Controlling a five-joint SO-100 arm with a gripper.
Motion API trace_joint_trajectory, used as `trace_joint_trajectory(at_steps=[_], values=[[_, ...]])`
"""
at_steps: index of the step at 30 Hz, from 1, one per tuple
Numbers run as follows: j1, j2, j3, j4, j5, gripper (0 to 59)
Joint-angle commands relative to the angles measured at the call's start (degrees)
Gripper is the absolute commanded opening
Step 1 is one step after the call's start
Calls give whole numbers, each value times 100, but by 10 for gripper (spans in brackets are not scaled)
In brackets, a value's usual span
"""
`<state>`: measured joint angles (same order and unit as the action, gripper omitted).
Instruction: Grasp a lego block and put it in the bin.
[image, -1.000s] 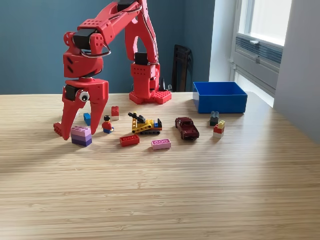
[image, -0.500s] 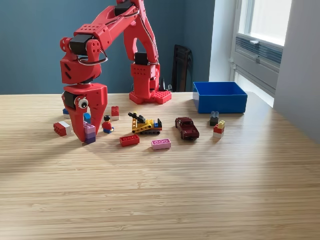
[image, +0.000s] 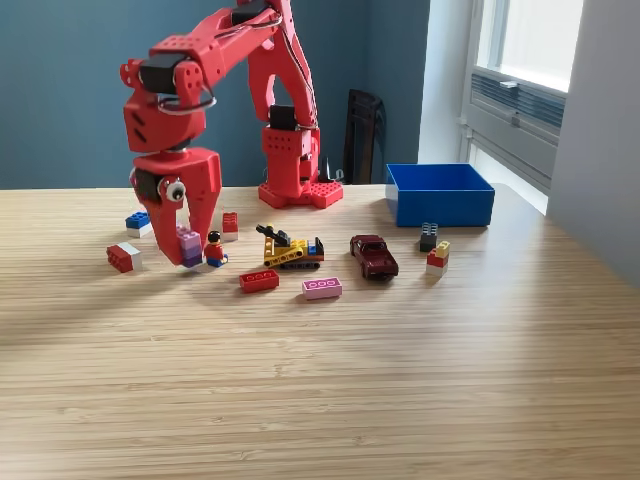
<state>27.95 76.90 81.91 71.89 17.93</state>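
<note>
Pincer (image: 188, 243) is clamped on a pink-and-purple brick (image: 189, 246), which sits between the two red fingers just above the worktop (image: 320, 380), at the exterior view's left. You have it by its side faces, which looks like the right hold: a brick like this is probably light, hard and rigid, so it should not deform, but its smooth plastic sides could slip or twist if the grip is off-centre. It appears to be two stacked pieces, pink over purple, so a squeeze across the joint may be safer than one on the top piece alone.

The bin (image: 440, 205) stands well apart, at the exterior view's right near the window, open-topped with low walls. Between you and it lie a small toy figure (image: 214, 250) just beside the held brick, a red brick (image: 259, 280), a yellow toy vehicle (image: 290, 248), a pink brick (image: 322, 288) and a dark red toy car (image: 374, 256). You would want enough height to carry over them and the bin's near wall.
</note>
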Motion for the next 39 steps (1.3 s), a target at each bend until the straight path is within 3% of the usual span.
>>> trace_joint_trajectory(at_steps=[1,8,17,32,39], values=[[-272,1494,-1046,580,-141,0],[-1644,2347,-1248,1538,-229,0],[-4421,2531,-984,2540,343,0],[-8789,2531,-149,2856,1002,0],[-9870,2522,396,2874,782,0]])
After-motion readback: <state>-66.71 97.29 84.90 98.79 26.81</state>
